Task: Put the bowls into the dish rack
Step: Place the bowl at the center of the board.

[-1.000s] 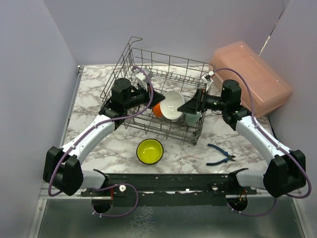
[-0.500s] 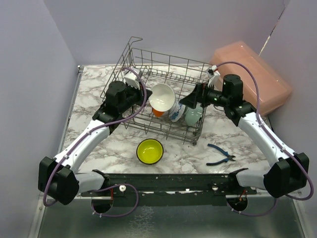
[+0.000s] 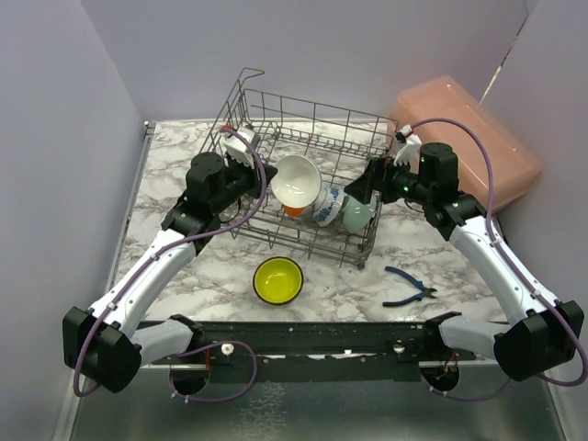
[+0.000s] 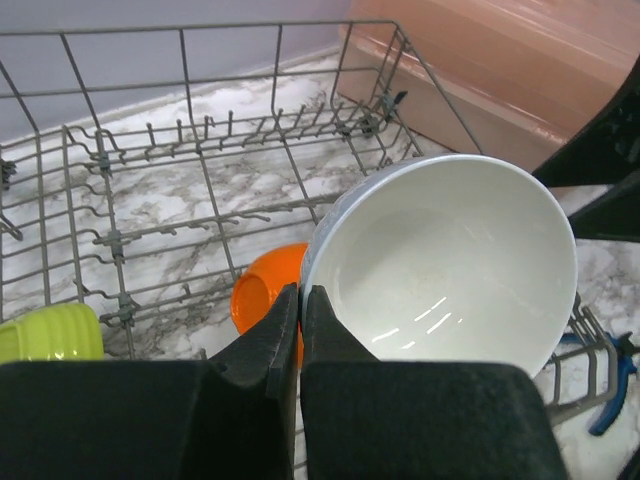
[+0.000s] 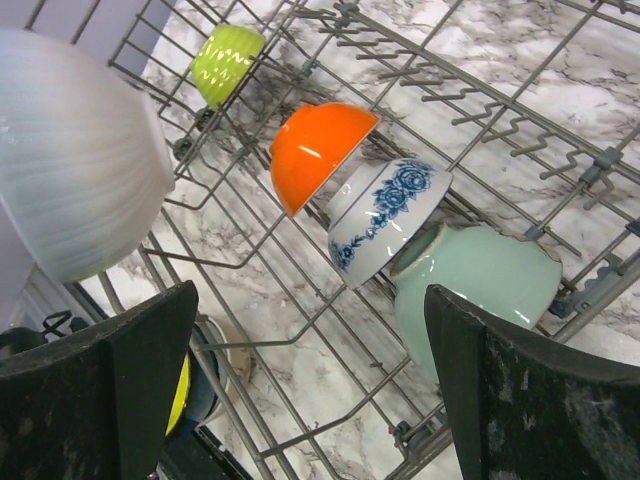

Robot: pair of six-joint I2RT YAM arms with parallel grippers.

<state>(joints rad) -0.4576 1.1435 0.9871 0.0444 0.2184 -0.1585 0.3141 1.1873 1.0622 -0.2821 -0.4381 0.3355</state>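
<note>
Right wrist: glossy bowls (image 5: 315,150), wire rack (image 5: 480,84)

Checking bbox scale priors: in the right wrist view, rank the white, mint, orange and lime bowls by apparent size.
1. white bowl (nearest the camera, so inflated)
2. mint bowl
3. orange bowl
4. lime bowl (farthest)

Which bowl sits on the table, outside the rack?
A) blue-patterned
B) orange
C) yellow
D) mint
C: the yellow bowl sits on the table in front of the rack, while the orange bowl, the blue-patterned bowl and the mint bowl lie inside it.
</note>
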